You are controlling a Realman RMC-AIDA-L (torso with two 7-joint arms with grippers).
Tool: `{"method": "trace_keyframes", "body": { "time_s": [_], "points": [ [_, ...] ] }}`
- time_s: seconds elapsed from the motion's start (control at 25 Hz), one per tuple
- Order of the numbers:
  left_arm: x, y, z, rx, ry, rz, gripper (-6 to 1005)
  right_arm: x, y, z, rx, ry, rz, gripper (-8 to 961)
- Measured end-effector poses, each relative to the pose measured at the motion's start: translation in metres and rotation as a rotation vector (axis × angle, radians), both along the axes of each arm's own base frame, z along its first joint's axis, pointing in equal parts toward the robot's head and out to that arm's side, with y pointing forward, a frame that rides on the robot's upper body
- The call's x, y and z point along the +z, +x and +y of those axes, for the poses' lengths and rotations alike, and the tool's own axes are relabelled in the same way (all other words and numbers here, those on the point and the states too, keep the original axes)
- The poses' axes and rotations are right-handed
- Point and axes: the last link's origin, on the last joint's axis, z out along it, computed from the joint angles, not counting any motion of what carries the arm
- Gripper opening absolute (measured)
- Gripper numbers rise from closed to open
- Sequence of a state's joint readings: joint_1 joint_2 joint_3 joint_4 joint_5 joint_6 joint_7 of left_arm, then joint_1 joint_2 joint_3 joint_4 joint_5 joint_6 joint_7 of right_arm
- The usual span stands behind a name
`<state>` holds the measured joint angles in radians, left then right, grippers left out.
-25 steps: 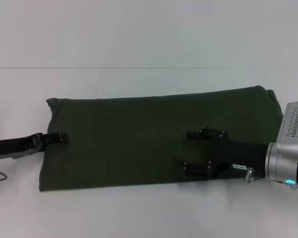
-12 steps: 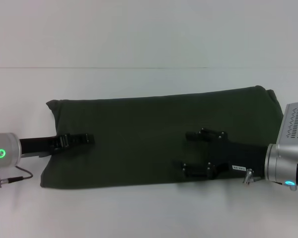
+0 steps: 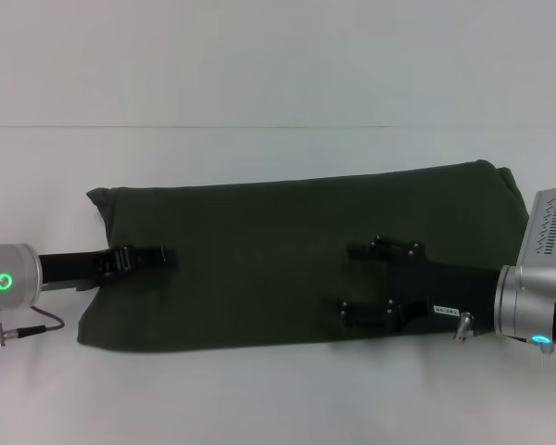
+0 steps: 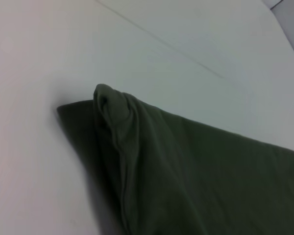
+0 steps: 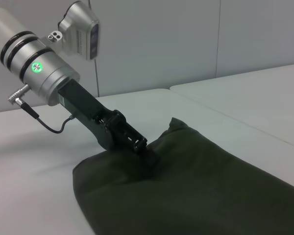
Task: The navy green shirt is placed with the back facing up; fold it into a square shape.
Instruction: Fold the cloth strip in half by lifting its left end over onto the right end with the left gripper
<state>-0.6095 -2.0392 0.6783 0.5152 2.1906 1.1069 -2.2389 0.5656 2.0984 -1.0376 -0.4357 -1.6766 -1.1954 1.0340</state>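
The navy green shirt (image 3: 259, 250) lies flat as a long dark olive band across the table, its corner bunched in the left wrist view (image 4: 186, 171). My left gripper (image 3: 156, 255) reaches in low over the shirt's left end, a short way in from the edge. In the right wrist view, the left gripper (image 5: 146, 151) has its tip pressed down into the shirt (image 5: 210, 186). My right gripper (image 3: 347, 283) rests over the right half of the shirt, open, with its two fingers spread wide and nothing between them.
The white table (image 3: 259, 399) surrounds the shirt, with a seam line running across behind it. A grey wall and a second table surface (image 5: 264, 93) show beyond the left arm.
My left gripper slid rightward from the shirt's left edge farther onto the cloth, then stayed about there. The shirt's left edge shifted a little. The right arm stayed still.
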Motion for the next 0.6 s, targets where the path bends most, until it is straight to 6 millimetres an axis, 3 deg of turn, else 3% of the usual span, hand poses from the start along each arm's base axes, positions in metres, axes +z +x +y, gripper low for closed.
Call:
{"method": "trace_keyframes", "body": {
  "time_s": [0.4,0.6],
  "points": [
    [-0.0003,0.0003,0.0010,-0.010,-0.019,0.019,598,-0.0001,-0.0008,0.0003,0.003,-0.001,0.000,899],
    [-0.0008,0.0003,0.0010,-0.015,-0.021,0.024,392,0.0000,-0.0019,0.0004,0.007,-0.003,0.003,900]
  ]
}}
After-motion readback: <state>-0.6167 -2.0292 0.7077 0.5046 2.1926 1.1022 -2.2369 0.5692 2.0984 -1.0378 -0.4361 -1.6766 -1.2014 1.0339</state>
